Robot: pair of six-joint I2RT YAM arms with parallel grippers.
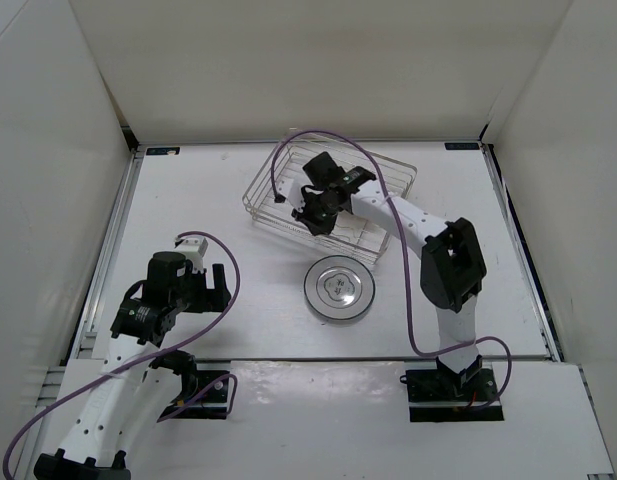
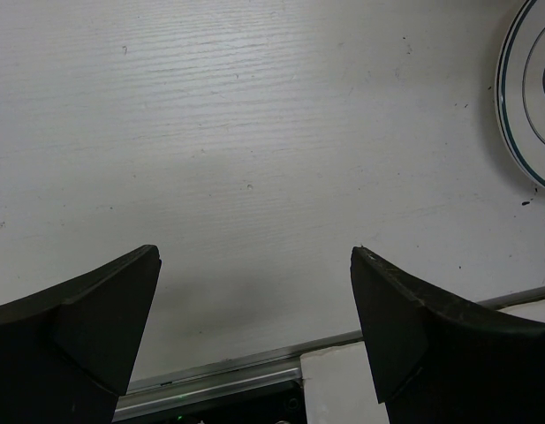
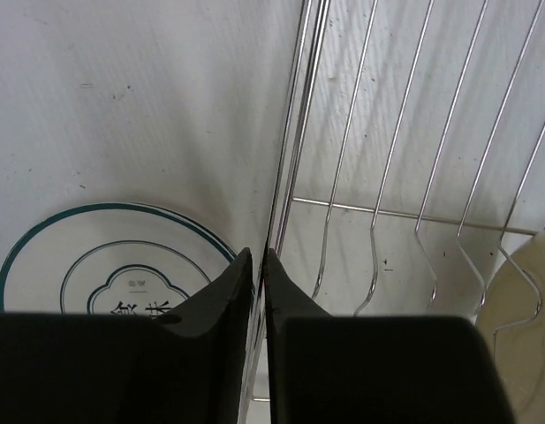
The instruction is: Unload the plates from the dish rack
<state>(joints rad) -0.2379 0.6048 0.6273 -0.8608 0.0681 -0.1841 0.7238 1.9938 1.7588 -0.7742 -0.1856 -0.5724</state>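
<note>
My right gripper (image 3: pixel 259 256) is reaching over the near edge of the rack (image 1: pixel 388 165), which sits toward the far side of the table (image 1: pixel 208 200). Its fingers are clenched almost together. The rack's rim wire runs straight into the slit between them, so it looks pinched there, though the wrist view is too tight for me to be sure.

Just left of that rim, outside the rack, a white plate (image 3: pixel 78 265) with teal rings lies flat on the table. From above it is near the middle of the table, just on the near side of the rack. A tan plate (image 3: pixel 524 336) shows inside the rack at the right, behind the wavy dividers.

My left gripper (image 2: pixel 254 252) is released, fingers wide apart, over bare table at the near left, well apart from the rack. The white plate's edge peeks in at the far right of its view.
</note>
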